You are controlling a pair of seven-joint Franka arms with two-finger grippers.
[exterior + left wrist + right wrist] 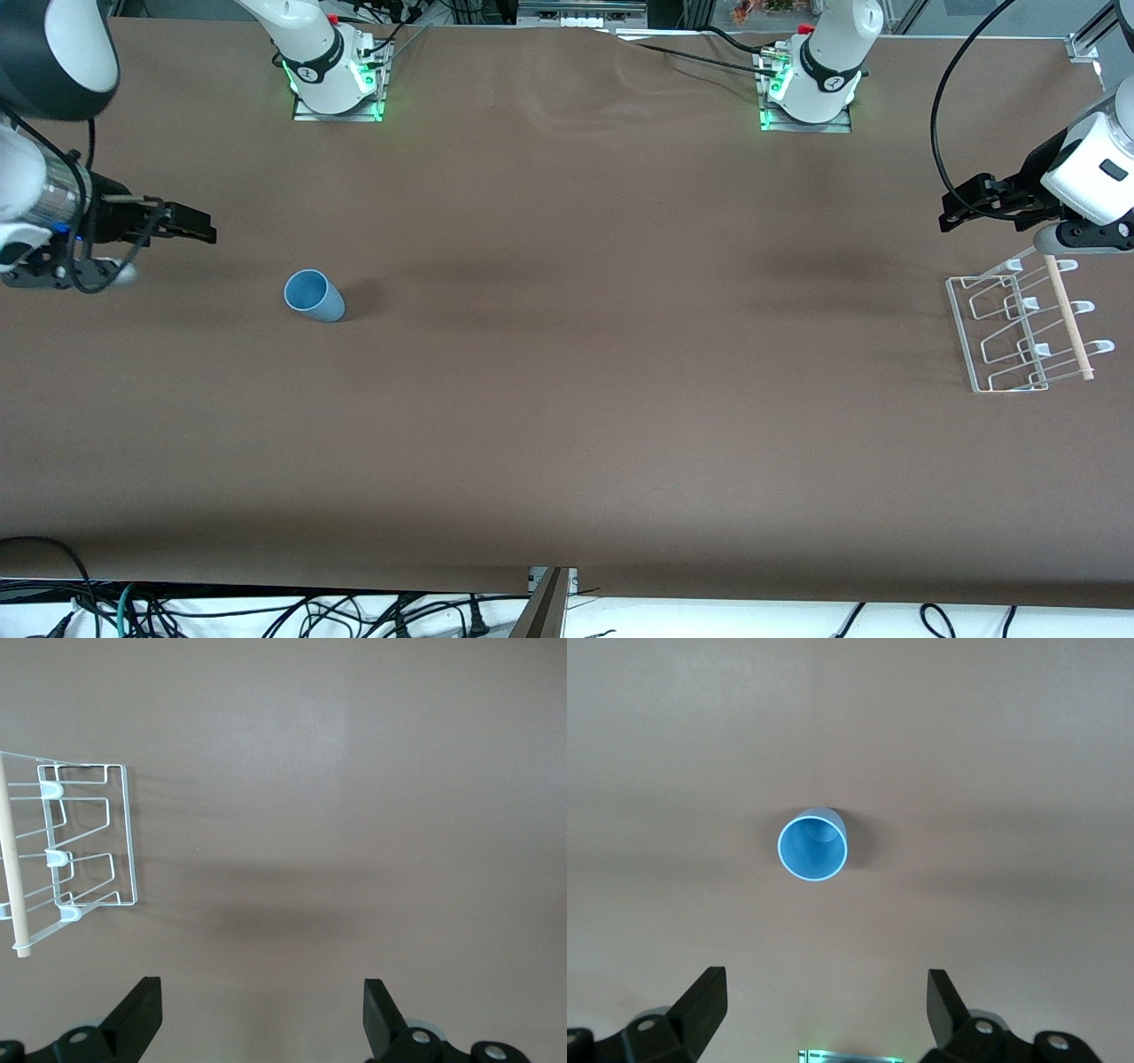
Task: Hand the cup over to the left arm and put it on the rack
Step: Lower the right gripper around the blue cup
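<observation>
The light-blue cup (314,296) stands upright on the brown table toward the right arm's end, its mouth open upward. It also shows in the right wrist view (813,846), well apart from the fingers. My right gripper (205,233) hangs open and empty over the table beside the cup, its own view (827,983) showing both fingers spread wide. The rack (1019,332) with its wooden dowel sits at the left arm's end and also shows in the left wrist view (89,842). My left gripper (950,214) hangs open and empty over the table just beside the rack, its fingers wide apart (263,992).
The two arm bases (337,84) (806,93) stand with green lights along the table's edge farthest from the front camera. Cables (266,611) lie below the table's near edge. A wide stretch of bare brown table (620,310) lies between cup and rack.
</observation>
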